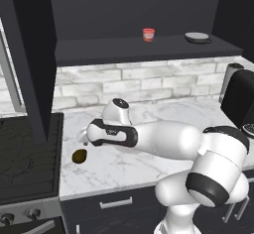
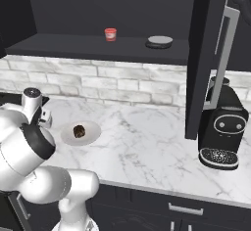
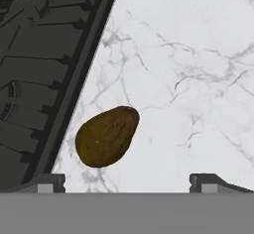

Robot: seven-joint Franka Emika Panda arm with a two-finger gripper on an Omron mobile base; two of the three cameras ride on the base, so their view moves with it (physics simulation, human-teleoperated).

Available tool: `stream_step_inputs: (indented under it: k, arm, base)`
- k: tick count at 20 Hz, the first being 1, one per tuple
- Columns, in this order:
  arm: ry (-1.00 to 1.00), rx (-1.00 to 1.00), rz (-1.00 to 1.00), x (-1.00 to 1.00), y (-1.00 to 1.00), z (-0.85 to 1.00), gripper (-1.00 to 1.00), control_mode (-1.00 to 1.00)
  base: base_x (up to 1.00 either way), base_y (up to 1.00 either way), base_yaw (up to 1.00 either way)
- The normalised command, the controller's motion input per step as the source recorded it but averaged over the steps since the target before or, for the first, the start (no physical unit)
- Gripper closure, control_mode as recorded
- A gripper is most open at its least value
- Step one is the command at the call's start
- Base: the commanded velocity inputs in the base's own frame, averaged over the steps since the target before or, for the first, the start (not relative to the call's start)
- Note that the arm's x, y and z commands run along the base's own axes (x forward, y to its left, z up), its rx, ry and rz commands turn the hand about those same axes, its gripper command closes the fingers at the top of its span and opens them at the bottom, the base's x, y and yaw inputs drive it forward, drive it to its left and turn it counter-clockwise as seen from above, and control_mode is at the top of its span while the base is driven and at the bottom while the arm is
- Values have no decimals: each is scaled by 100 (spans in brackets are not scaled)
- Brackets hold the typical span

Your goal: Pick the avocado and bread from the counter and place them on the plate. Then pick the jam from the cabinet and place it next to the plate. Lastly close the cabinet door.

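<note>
The avocado [image 3: 106,136], an olive-brown egg shape, lies on the white marble counter [image 3: 188,54] close to the stove edge. My gripper [image 3: 127,182] hovers above it, open, with nothing between its widely spread tips. From the left base view the avocado [image 1: 79,155] sits just below the gripper [image 1: 85,140]. The bread [image 2: 78,130] rests on the white plate [image 2: 93,136], to the right of the gripper [image 2: 45,120]. The red jam [image 1: 148,34] stands on the shelf of the cabinet [image 1: 149,49], whose doors hang open.
A black stove [image 1: 27,153] borders the counter on the left. A grey flat disc [image 2: 160,41] lies on the shelf right of the jam [image 2: 111,34]. A coffee machine [image 2: 223,132] stands at the right. The open cabinet doors [image 1: 30,54] [image 2: 206,58] jut forward.
</note>
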Motion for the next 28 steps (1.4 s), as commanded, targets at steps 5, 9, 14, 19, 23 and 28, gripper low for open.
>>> stream_step_inputs:
  k: [5,9,14,19,23,28]
  arm:
    - [0,0,-3,0,19,-9,-100,-100]
    - [1,0,-11,0,32,-15,-100,-100]
    - [3,1,-16,0,17,-7,-100,-100]
    - [2,7,-7,-1,0,-1,-100,-100]
    - [4,3,0,0,3,-7,-100,-100]
    - [4,0,0,0,5,-12,-100,-100]
  base:
    - [0,0,0]
    - [0,0,0]
    - [0,0,0]
    - [0,0,0]
    - [0,0,0]
    - [0,0,0]
